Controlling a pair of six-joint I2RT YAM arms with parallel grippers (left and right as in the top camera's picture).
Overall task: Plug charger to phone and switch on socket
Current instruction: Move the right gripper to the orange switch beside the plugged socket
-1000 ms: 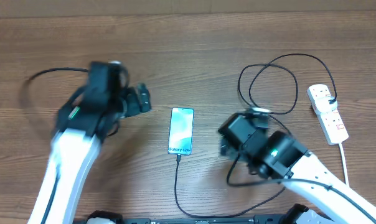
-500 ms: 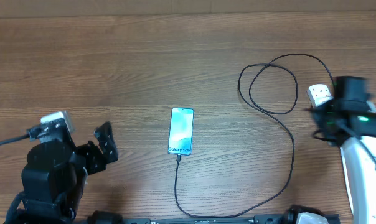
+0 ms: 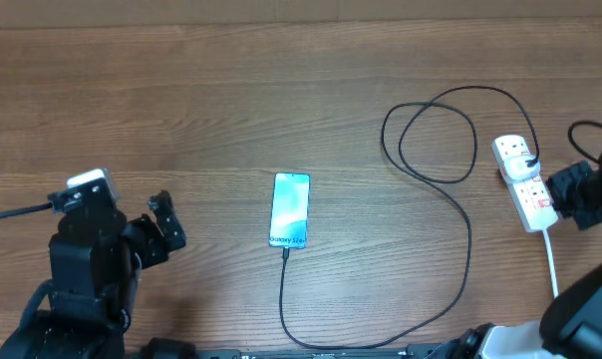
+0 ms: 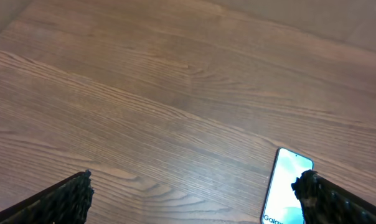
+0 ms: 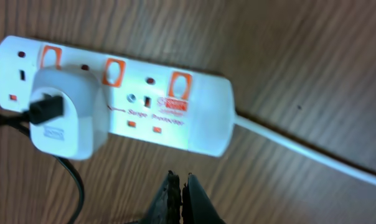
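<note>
The thin black charger cable (image 3: 469, 239), seen from overhead, links the slim blue-screened phone (image 3: 290, 210) at the middle of the brown wooden table (image 3: 231, 100) to the white oblong socket strip (image 3: 523, 182) at the right. The right tool (image 3: 560, 194) beside the strip is partly cut off.

In the left wrist view we see the left tool (image 4: 193, 186) spread wide and empty, one finger hiding the phone's corner.

In the right wrist view the right tool is pinched together, holding nothing, just short of the strip.

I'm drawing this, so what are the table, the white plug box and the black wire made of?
The table looks like matte wood or laminate: brown grain lines. The socket looks like smooth white plastic, slightly shiny. The charger seems rubbery black plastic; it bends in loops.
</note>
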